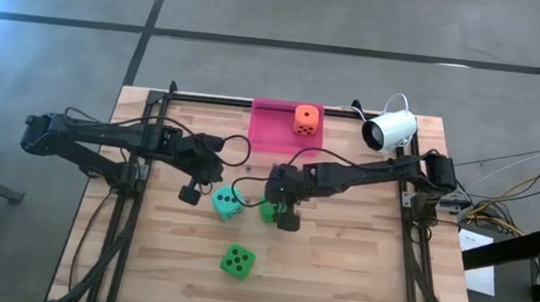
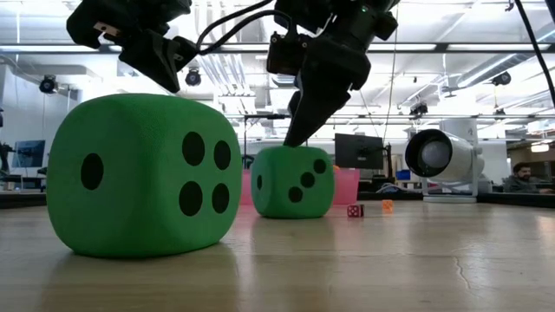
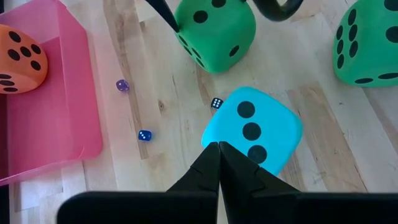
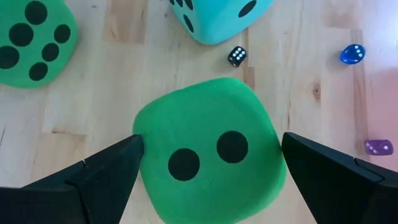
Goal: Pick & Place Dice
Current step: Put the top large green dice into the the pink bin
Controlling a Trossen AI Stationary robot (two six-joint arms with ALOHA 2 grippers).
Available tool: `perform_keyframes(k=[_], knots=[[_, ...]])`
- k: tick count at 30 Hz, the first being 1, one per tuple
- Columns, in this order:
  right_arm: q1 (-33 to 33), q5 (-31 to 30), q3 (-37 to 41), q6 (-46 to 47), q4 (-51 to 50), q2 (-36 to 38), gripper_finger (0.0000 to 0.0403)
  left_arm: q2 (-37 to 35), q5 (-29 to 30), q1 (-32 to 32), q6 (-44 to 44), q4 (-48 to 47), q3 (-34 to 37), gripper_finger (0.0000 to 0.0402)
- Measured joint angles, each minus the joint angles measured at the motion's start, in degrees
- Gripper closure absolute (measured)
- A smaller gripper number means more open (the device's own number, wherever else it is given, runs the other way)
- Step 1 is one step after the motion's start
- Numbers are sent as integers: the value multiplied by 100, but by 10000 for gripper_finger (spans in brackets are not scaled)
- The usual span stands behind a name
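An orange die lies in the pink tray at the table's far edge. A teal die and a green die rest side by side on the wood at mid-table. A second green die sits nearer the front edge. My right gripper is open and slants down over the mid-table green die, one finger at each of two opposite sides. My left gripper is shut. It hangs above the table just left of the teal die and touches nothing. My right gripper's fingers flank the green die's two opposite sides, slanting down from above. Whether they touch the die, I cannot tell. The die rests on the table with its two-pip face toward the wrist camera.
Tiny dice lie loose on the wood between the tray and the big dice: a black one, a blue one and a purple one. A white camera stands at the far right corner. Bare wood lies toward the near edge.
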State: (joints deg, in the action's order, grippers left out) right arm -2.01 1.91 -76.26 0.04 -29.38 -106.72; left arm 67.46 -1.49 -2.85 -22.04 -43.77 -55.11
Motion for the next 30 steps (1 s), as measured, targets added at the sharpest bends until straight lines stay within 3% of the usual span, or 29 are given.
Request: perform_keyframes(k=[16,20,30], knots=[[-3,0,-386,-1144,-625,11,23,0,1,0,13,2,0,394],[4,331,-513,-1500,-726,11,23,0,1,0,13,0,0,394],[8,-348,-762,1880,-1008,11,23,2,1,0,100,0,0,394]])
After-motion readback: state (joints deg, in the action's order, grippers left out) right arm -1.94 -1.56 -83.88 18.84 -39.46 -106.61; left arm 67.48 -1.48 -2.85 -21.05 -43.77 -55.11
